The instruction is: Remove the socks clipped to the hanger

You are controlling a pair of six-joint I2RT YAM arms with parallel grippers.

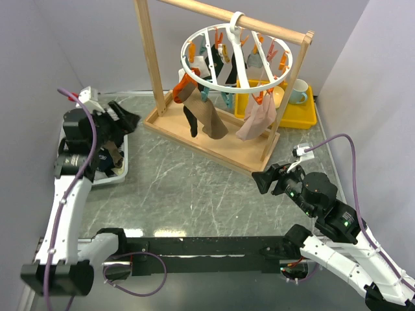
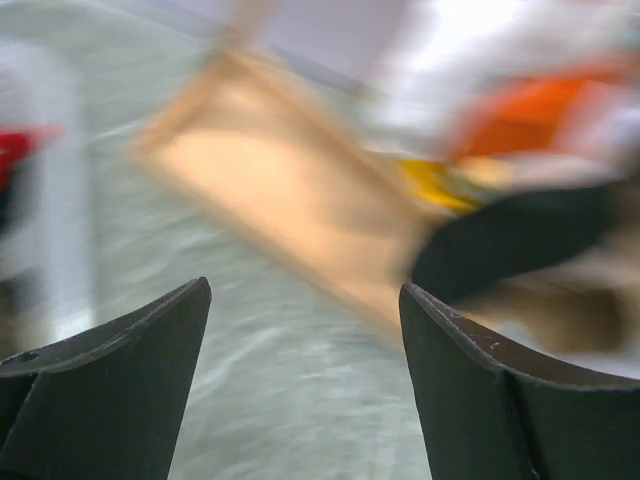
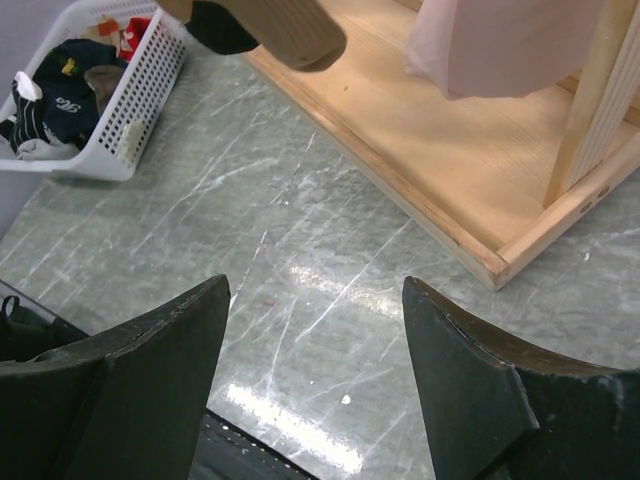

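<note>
The white ring hanger [image 1: 237, 59] hangs by its hook from the wooden rack's top bar, with orange and teal clothespins around it. A brown sock [image 1: 211, 116], a black sock [image 1: 190, 121] and a pale pink sock [image 1: 257, 118] dangle from it, and darker socks [image 1: 218, 65] are clipped on the far side. My left gripper [image 1: 128, 118] is open and empty, left of the rack above the basket's far end; its wrist view [image 2: 305, 290] is blurred. My right gripper [image 1: 262, 180] is open and empty, high near the rack's front right corner. Its wrist view [image 3: 315, 285] shows the brown sock's toe [image 3: 285, 25] and the pink sock [image 3: 510, 40].
The wooden frame rack [image 1: 214, 139] stands mid-table on a flat base. A white mesh basket [image 1: 123, 159] with several socks in it sits at the left and also shows in the right wrist view [image 3: 135, 95]. A yellow tray [image 1: 305, 115] with a mug [image 1: 298, 92] is behind the rack.
</note>
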